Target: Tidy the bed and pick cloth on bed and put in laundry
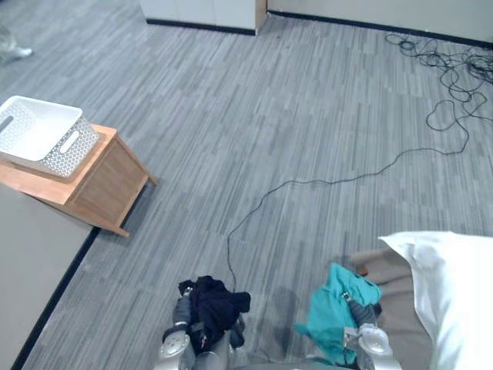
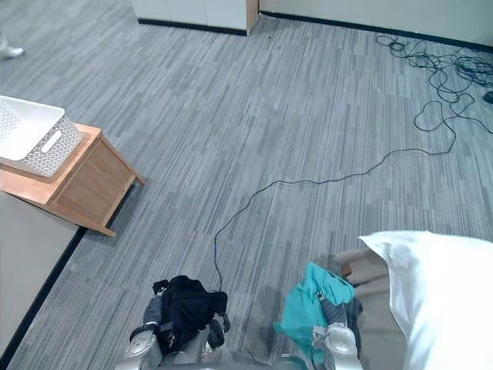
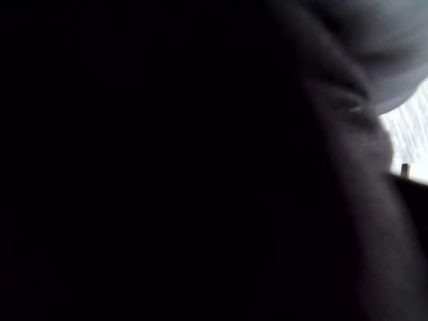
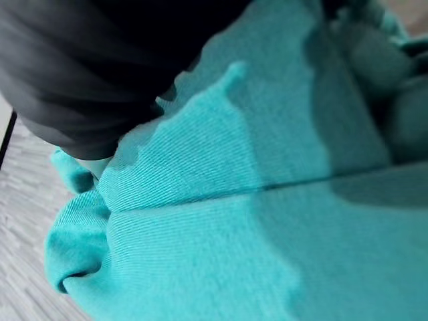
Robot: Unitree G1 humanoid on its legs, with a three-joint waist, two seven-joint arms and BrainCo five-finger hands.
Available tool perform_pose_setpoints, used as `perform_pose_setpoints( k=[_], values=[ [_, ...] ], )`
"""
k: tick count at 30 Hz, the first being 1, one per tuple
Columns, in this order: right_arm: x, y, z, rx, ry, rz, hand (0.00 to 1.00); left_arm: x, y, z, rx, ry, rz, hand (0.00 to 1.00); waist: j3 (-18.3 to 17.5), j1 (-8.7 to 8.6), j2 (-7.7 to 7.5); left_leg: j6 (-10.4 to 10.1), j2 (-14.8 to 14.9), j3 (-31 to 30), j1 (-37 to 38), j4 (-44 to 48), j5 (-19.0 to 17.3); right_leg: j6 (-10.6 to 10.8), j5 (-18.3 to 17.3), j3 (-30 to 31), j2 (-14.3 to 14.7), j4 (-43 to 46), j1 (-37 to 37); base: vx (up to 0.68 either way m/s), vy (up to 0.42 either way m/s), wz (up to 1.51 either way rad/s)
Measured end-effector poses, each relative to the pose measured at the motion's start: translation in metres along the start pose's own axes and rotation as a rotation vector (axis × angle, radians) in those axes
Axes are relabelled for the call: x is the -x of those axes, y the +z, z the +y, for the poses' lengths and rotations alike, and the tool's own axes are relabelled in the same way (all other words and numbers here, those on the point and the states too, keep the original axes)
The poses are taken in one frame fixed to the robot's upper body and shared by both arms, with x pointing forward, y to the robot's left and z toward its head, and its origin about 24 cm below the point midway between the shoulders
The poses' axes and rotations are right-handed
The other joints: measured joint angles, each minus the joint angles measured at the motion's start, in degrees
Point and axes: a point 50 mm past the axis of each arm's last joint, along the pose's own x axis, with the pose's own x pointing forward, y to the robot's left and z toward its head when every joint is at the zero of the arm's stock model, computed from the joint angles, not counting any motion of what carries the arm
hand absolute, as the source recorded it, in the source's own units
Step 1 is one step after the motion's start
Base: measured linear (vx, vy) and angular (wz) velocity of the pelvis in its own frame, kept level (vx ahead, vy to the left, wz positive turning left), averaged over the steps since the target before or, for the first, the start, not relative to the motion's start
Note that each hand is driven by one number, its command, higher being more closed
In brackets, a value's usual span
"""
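Black cloth (image 1: 216, 303) on left hand (image 1: 182, 311), teal cloth (image 1: 337, 307) on right hand (image 1: 360, 314); fingers closed, both cloths gripped. Remaining: transfer both to white basket (image 1: 38, 135) on desk (image 1: 104, 181)

The teal cloth (image 4: 234, 221) is a soft, matt knit with fine ribs running across it. The black cloth (image 1: 216, 304) is matt too, limp and crumpled. The basket (image 1: 73, 150) looks like white plastic, smooth, its walls pierced with small holes. Under it, the worktop (image 1: 104, 181) is light brown wood with a smooth, dull finish. The floor (image 1: 308, 116) is grey short-pile carpet, streaked and matt. The pillow (image 1: 454, 293) is smooth white cloth, and the bed (image 1: 393, 285) sheet is a matt taupe fabric.
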Motion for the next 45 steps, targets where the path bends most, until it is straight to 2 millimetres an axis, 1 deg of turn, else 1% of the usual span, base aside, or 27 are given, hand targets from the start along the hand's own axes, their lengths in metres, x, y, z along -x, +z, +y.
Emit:
perform_pose_setpoints(
  k=[1,2,4,6,7,8,10,12,13,14,15,17,19,20,21,23,26,28,29,30,31,32,35,38,41,44,45],
  values=[
    [0.001,0.000,0.006,-0.005,0.012,0.001,1.00,0.000,-0.001,0.000,-0.018,-0.005,0.009,1.00,1.1,-1.09,-0.71,-0.2,-0.9,-1.5,3.6,-0.2,-1.7,0.9,4.0,1.6,-1.7,14.2,-4.7,0.55,0.190,0.51],
    [0.000,0.002,0.008,-0.004,0.018,-0.005,1.00,0.000,-0.001,0.001,-0.043,-0.006,0.016,1.00,1.6,-1.24,-0.73,-0.2,-1.1,-2.6,5.8,-0.3,-2.8,0.3,3.7,1.6,-1.8,20.2,-6.5,0.69,0.189,0.70],
    [0.002,0.004,0.006,0.003,0.016,-0.021,1.00,0.001,-0.004,0.003,-0.076,-0.008,0.029,1.00,2.6,-2.31,0.81,0.2,-0.6,-6.5,14.1,-2.1,-5.6,-4.6,-0.2,-2.6,-1.7,25.2,-11.1,0.62,0.089,0.80],
    [0.002,0.018,0.006,-0.004,0.015,-0.079,1.00,-0.001,0.000,0.003,-0.092,-0.012,0.019,1.00,2.7,-3.20,0.96,-0.9,-0.3,-9.9,17.8,-3.6,-7.2,-5.9,-2.5,-6.0,-1.5,17.4,-15.9,0.60,-0.067,1.02],
    [0.002,0.029,0.004,-0.009,0.011,-0.124,1.00,-0.004,0.006,0.000,-0.106,-0.024,0.001,1.00,2.8,-3.59,1.19,-2.1,0.2,-11.5,18.9,-4.1,-8.0,-6.2,-1.9,-7.1,-1.0,6.1,-18.5,0.72,-0.224,1.08],
    [0.001,0.036,0.004,-0.013,0.010,-0.151,1.00,-0.006,0.009,-0.002,-0.110,-0.025,-0.007,1.00,3.0,-3.88,1.47,-3.0,0.8,-12.2,19.4,-4.1,-8.6,-6.7,-0.1,-7.4,-0.3,-4.4,-19.1,0.61,-0.253,1.15],
    [0.001,0.048,0.004,-0.019,0.007,-0.193,1.00,-0.009,0.014,-0.005,-0.125,-0.019,-0.015,1.00,3.1,-4.14,1.35,-7.2,2.2,-12.5,22.8,-4.7,-11.1,-4.6,7.2,-4.1,0.2,-26.5,-20.3,0.66,-0.367,1.14],
    [0.003,0.048,0.006,0.000,0.012,-0.202,1.00,-0.006,0.007,0.002,-0.148,0.010,0.004,1.00,2.6,-4.10,0.10,-11.3,3.1,-12.8,28.3,-5.4,-13.5,-4.7,7.6,-0.3,0.4,-29.5,-20.2,0.80,-0.499,0.82],
    [0.004,0.050,0.002,0.035,0.011,-0.216,1.00,-0.004,0.000,0.003,-0.133,0.021,0.030,1.00,2.7,-4.20,2.56,-12.8,5.7,-13.9,31.4,-5.4,-14.5,-5.1,15.6,0.9,2.4,-24.4,-20.2,0.75,-0.452,0.47],
    [0.002,0.056,0.000,0.081,0.018,-0.238,1.00,0.001,-0.010,-0.001,-0.110,0.017,0.055,1.00,1.9,-3.63,5.46,-15.4,9.6,-14.2,30.9,-0.6,-12.4,-5.8,16.5,0.4,5.0,-19.2,-21.0,0.73,-0.463,0.17],
    [0.000,0.063,0.000,0.088,0.017,-0.260,1.00,0.002,-0.012,-0.005,-0.091,0.015,0.060,1.00,1.7,-3.28,7.61,-14.5,13.1,-14.7,27.1,9.7,-10.4,-8.4,14.7,-1.1,6.7,-17.1,-20.4,0.83,-0.627,-0.07],
    [-0.002,0.073,0.000,0.115,0.025,-0.294,1.00,0.005,-0.016,-0.011,-0.034,0.019,0.070,1.00,2.5,-2.50,10.52,-4.5,22.8,-17.5,14.1,38.7,0.0,-11.7,10.7,-4.5,11.7,-19.6,-13.3,0.75,-0.556,0.05],
    [-0.002,0.076,0.000,0.131,0.030,-0.305,1.00,0.005,-0.013,-0.014,0.003,0.014,0.060,1.00,4.2,-1.25,11.18,-2.6,25.7,-18.6,7.0,57.4,-1.7,-13.8,8.6,-5.7,14.3,-22.5,-5.2,0.57,-0.296,0.19],
    [-0.003,0.081,-0.001,0.134,0.027,-0.322,1.00,0.004,-0.003,-0.013,0.034,0.015,0.009,1.00,5.2,-0.07,9.58,-0.4,23.3,-17.3,1.9,63.7,-3.2,-14.4,6.2,-6.4,14.5,-24.7,0.9,0.56,-0.283,0.22],
    [-0.003,0.085,-0.002,0.137,0.025,-0.338,1.00,0.003,0.003,-0.014,0.045,0.011,-0.020,1.00,5.2,0.76,8.76,-0.2,21.7,-15.5,-0.7,63.3,-4.1,-14.4,5.1,-6.6,14.5,-25.8,2.6,0.64,-0.293,0.16],
    [-0.003,0.104,0.000,0.151,0.037,-0.401,1.00,0.003,0.011,-0.014,0.060,0.011,-0.064,1.00,5.1,2.32,8.40,-2.7,17.5,-10.7,-5.6,56.1,-6.5,-14.3,3.4,-6.7,14.4,-27.8,5.7,0.48,-0.134,-0.03],
    [-0.005,0.128,0.006,0.171,0.069,-0.472,1.00,0.004,0.013,-0.011,0.099,0.038,-0.070,1.00,4.8,3.16,8.44,-4.5,11.4,3.0,-8.3,27.6,-7.3,-12.0,1.5,-9.7,14.1,-32.0,11.0,0.60,-0.047,0.27],
    [-0.005,0.129,0.004,0.188,0.063,-0.475,1.00,0.004,0.011,-0.012,0.108,0.039,-0.063,1.00,4.1,3.61,8.14,-4.8,7.5,18.7,-6.9,9.5,-6.1,-8.4,-0.7,-13.5,14.3,-35.1,16.3,0.75,-0.019,0.85],
    [-0.006,0.127,0.003,0.207,0.054,-0.473,1.00,0.005,0.009,-0.010,0.107,0.048,-0.054,1.00,3.6,3.65,8.04,-1.7,6.2,23.4,-6.1,7.4,-5.5,-6.4,-2.0,-15.0,14.7,-35.4,18.8,0.71,0.012,0.74],
    [-0.007,0.126,0.004,0.211,0.054,-0.465,1.00,0.006,0.007,-0.007,0.109,0.057,-0.048,1.00,3.4,3.75,7.60,3.4,5.4,23.1,-5.6,7.2,-4.2,-5.5,-2.6,-15.6,14.6,-35.2,20.2,0.73,0.020,1.02],
    [-0.009,0.115,0.010,0.213,0.067,-0.420,1.00,0.008,0.002,0.001,0.115,0.088,-0.029,1.00,1.4,3.65,4.64,12.9,2.9,22.6,-4.3,8.2,-3.8,-2.4,-4.5,-17.7,11.7,-30.0,21.0,0.76,0.038,0.93],
    [-0.011,0.111,0.015,0.223,0.078,-0.402,1.00,0.009,0.000,0.003,0.110,0.100,-0.017,1.00,0.5,4.37,3.27,13.0,2.1,21.3,-3.8,9.4,-6.1,-1.3,-5.1,-17.6,8.7,-19.8,17.7,0.92,0.092,0.93],
    [-0.008,0.106,0.026,0.242,0.114,-0.395,1.00,0.009,0.000,0.005,0.088,0.123,-0.007,1.00,0.3,4.78,2.86,9.4,-0.4,12.4,3.2,11.9,-10.5,-4.0,-1.1,-13.5,1.6,20.9,6.3,0.87,0.122,1.14],
    [-0.003,0.093,0.026,0.229,0.129,-0.372,1.00,0.009,0.000,0.004,0.045,0.134,-0.010,1.00,-0.2,2.30,3.97,7.8,-2.9,2.3,12.0,6.3,-10.0,-10.0,-4.5,-14.9,0.6,26.1,1.9,0.65,-0.016,1.76],
    [0.003,0.086,0.019,0.202,0.112,-0.378,1.00,0.006,0.007,0.002,-0.023,0.129,-0.035,1.00,-0.1,-0.42,4.75,5.2,-3.6,-7.6,18.1,2.6,-9.0,-9.3,-6.1,-12.3,-0.4,14.0,-8.5,0.57,-0.201,1.97],
    [0.004,0.073,0.009,0.132,0.067,-0.325,1.00,0.002,0.011,0.003,-0.093,0.136,-0.049,1.00,-0.4,-0.97,4.88,0.0,-2.1,-14.7,21.4,1.0,-10.7,-5.0,2.2,-7.5,0.2,-20.3,-13.3,0.56,-0.428,1.47],
    [0.005,0.065,0.005,0.106,0.043,-0.298,1.00,0.001,0.007,0.006,-0.117,0.152,-0.029,1.00,-0.3,-0.92,4.15,-3.0,-2.0,-17.1,24.6,-0.1,-12.4,-0.8,5.5,-1.9,-1.2,-26.6,-16.2,0.53,-0.448,1.28]
  ],
)
